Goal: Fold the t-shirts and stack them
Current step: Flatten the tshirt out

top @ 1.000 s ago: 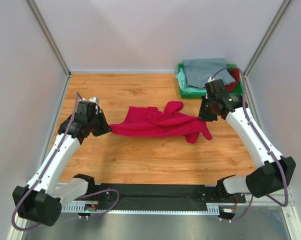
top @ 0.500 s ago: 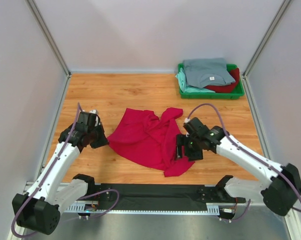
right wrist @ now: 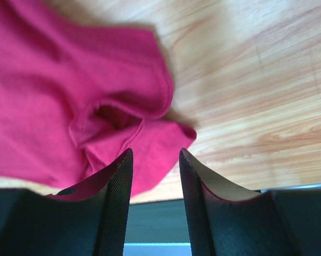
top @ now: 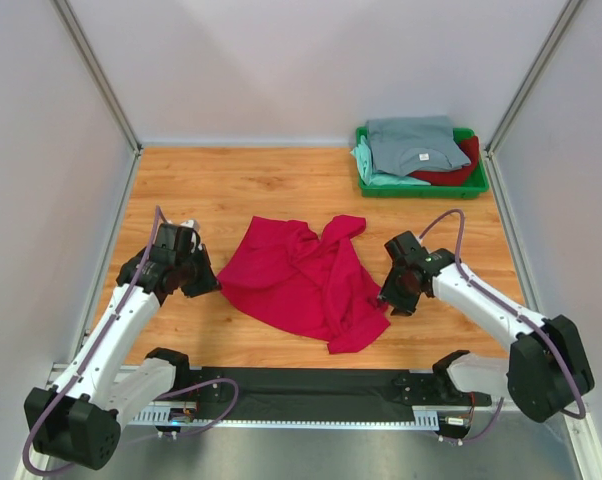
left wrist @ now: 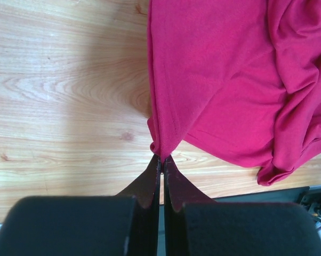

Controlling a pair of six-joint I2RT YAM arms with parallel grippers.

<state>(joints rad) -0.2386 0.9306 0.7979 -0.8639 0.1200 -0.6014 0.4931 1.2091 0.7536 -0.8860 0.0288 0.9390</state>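
Note:
A bright crimson-red t-shirt [top: 306,275] lies crumpled on the wooden table in the middle. My left gripper [top: 213,285] is shut on its left corner; in the left wrist view the cloth [left wrist: 224,80] is pinched at the gripper [left wrist: 162,158]. My right gripper [top: 389,300] is open and empty just right of the shirt's right edge; in the right wrist view the shirt [right wrist: 70,101] lies under and ahead of that gripper [right wrist: 155,154]. A grey-blue t-shirt [top: 413,143], a mint-green one [top: 371,172] and a darker red one [top: 459,172] lie in the green tray [top: 421,190].
The green tray stands at the back right corner. Grey walls with metal posts enclose the table on three sides. A black rail [top: 311,385] runs along the near edge between the arm bases.
The right gripper dragged the shirt's right end toward the near side, let go of it and opened, then drew back to the right. The left gripper kept its grip and shifted slightly nearer.

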